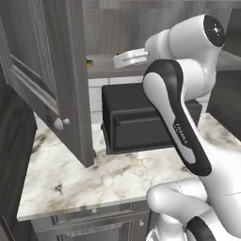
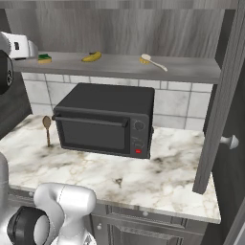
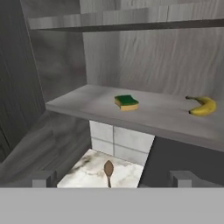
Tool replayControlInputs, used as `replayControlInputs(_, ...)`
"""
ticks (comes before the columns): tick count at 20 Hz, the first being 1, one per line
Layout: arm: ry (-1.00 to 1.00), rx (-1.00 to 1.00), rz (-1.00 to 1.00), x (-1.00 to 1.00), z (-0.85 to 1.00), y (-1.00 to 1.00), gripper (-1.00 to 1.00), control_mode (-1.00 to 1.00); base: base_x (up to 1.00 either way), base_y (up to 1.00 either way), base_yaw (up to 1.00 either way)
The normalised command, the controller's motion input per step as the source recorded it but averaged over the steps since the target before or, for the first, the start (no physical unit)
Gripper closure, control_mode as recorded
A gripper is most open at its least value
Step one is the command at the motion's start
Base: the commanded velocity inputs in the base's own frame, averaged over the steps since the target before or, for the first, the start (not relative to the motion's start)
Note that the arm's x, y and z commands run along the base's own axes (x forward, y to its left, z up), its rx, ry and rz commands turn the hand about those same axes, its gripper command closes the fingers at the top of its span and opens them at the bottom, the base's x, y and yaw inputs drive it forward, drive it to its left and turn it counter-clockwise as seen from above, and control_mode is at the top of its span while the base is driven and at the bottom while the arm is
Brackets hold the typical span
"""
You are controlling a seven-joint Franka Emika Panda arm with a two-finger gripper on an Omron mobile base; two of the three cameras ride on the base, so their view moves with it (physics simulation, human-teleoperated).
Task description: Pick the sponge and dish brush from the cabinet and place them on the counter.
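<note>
Right base view: dish brush (image 2: 154, 61) on shelf; end effector (image 3: 114, 178) wide, facing sponge (image 3: 126, 102).

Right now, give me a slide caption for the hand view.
Open jaws face the cabinet shelf, sponge ahead, banana to its right, wooden spoon on the counter below.

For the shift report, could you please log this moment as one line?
fingers: open, empty, facing shelf | sponge: on cabinet shelf | dish brush: on shelf | counter: neither item placed
</note>
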Motion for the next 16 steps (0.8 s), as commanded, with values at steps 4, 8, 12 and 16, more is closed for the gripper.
replayControlInputs(4,0.00,0.00,0.00,0.28,0.00,0.05,-1.00,-1.00,0.00,0.00,0.00)
replayControlInputs(8,0.00,0.00,0.00,0.24,0.00,0.06,-1.00,-1.00,0.00,0.00,0.00)
replayControlInputs(12,0.01,-0.02,0.00,0.21,0.00,0.12,-1.00,-1.00,0.00,0.00,0.00)
replayControlInputs(16,0.01,-0.03,0.00,0.21,-0.09,0.14,-1.00,-1.00,0.00,0.00,0.00)
